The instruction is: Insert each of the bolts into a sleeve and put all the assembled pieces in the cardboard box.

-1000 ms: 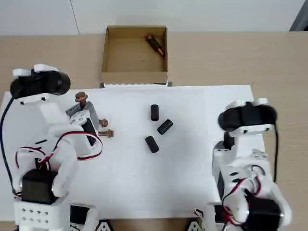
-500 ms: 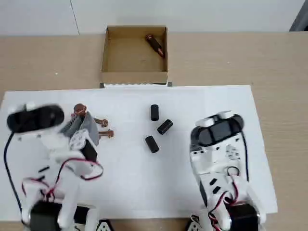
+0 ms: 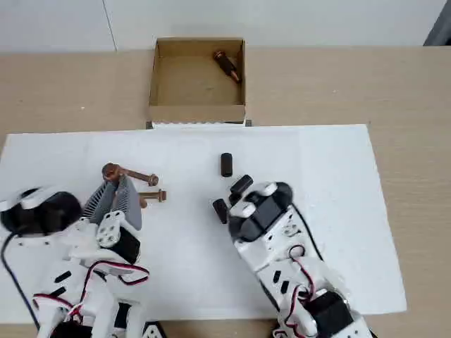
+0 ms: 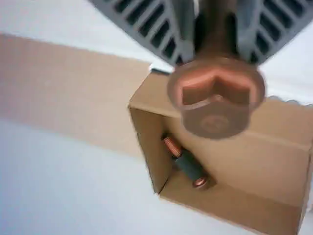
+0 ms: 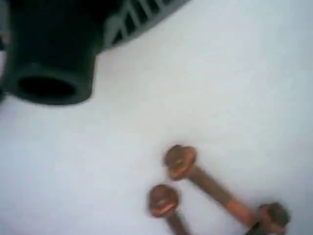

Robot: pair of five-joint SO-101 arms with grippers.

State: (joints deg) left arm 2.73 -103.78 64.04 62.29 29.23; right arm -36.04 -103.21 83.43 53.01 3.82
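The left gripper (image 3: 113,180) is clamped on a copper-coloured flanged bolt (image 3: 109,171); in the left wrist view the ribbed grey fingers (image 4: 146,24) pinch the shank and the hexagonal head (image 4: 215,95) juts out past their tips. This gripper sits over the left part of the white paper sheet (image 3: 338,183), which lies on the wooden table (image 3: 338,84). Just beside it, a first loose bolt (image 3: 139,176) lies on the sheet, and a second loose bolt (image 3: 153,196) lies a little nearer the arms; the right wrist view shows both lying close together (image 5: 195,176) (image 5: 164,200).

The right arm (image 3: 264,215) leans in over the middle of the sheet, with the right gripper (image 3: 235,201) down among the sleeves; whether it grips anything cannot be told. A black sleeve (image 5: 49,63) shows right by it, with its bore facing the camera.

From above, the far sleeve (image 3: 226,164) lies apart from the arm; the middle sleeve (image 3: 242,184) and the near sleeve (image 3: 219,209) are right against it, partly covered.

The cardboard box (image 3: 197,113) stands beyond the sheet's far edge; one assembled piece (image 3: 227,65) lies slantwise in its far right corner.
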